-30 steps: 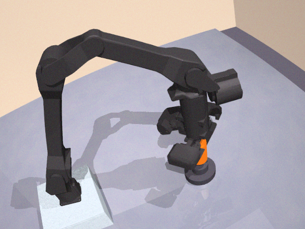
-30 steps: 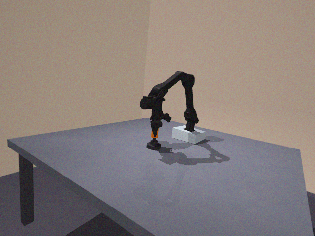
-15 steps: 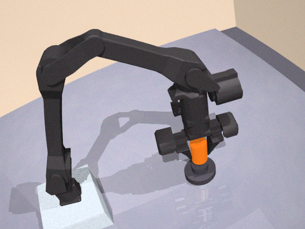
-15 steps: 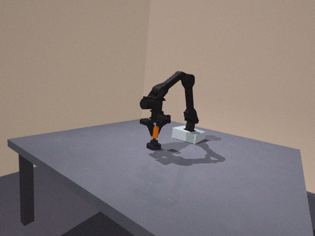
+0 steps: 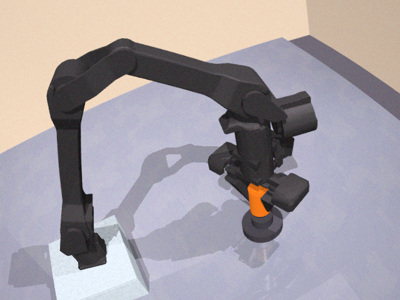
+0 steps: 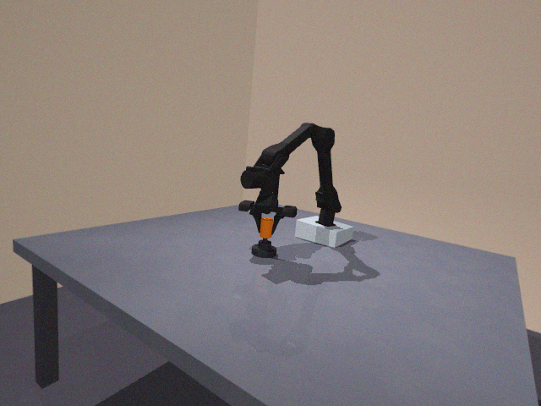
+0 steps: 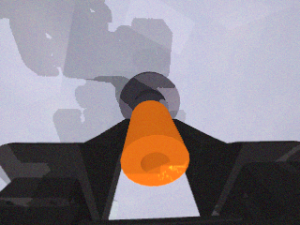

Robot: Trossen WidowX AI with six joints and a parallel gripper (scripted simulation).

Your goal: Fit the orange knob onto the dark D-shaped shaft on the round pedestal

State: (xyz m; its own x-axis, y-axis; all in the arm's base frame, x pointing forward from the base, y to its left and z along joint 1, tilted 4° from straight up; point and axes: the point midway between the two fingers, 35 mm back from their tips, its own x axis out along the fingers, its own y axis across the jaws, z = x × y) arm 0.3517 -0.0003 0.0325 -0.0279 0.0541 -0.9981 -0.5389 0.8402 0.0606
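Orange knob in my grip
My gripper point(image 5: 258, 199) point(image 6: 266, 227) point(image 7: 151, 123) clasps the orange knob point(image 5: 258, 201) point(image 6: 266, 227) point(image 7: 152, 127) upright; the round pedestal point(image 5: 250, 233) point(image 6: 264, 252) point(image 7: 172, 97) stands below my fingertips.

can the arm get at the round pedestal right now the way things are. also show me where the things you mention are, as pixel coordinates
Probably yes: the gripper point(image 5: 258, 197) point(image 6: 265, 227) point(image 7: 151, 123) holds the orange knob point(image 5: 259, 201) point(image 6: 266, 227) point(image 7: 152, 124) just above it, with nothing else visibly between.

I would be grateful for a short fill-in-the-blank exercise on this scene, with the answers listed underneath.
The knob is coloured ____.
The end effector has its fingers closed on the ____.
Directly below the knob stands the round, dark ____.
The arm's base is mounted on a pale ____.

Missing words: orange; knob; pedestal; block.
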